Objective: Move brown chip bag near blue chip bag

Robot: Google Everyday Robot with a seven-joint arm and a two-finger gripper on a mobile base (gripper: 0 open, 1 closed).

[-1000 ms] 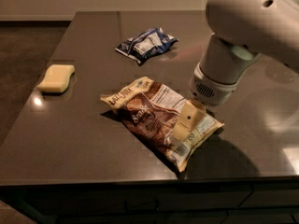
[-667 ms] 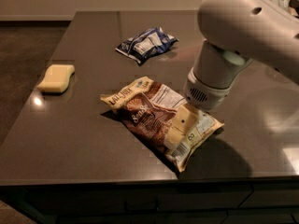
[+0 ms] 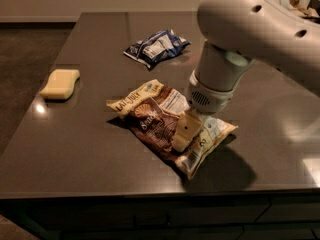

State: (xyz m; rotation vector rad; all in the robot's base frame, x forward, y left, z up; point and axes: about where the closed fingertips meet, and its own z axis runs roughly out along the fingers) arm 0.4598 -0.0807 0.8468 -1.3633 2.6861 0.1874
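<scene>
My arm (image 3: 260,31) was big, round and white, with small dark holes in its shell. The wrist had a patch of dark slots. My gripper (image 3: 181,136) was cream-yellow, down over the brown chip bag (image 3: 152,121).

two chip bags: one large glossy brown chip bag (image 3: 155,126) with cream ends, one small foil blue chip bag (image 3: 156,46). one pale-yellow rectangular sponge (image 3: 60,83). one cream gripper (image 3: 182,135), over the brown bag's 4 o'clock half.
</scene>
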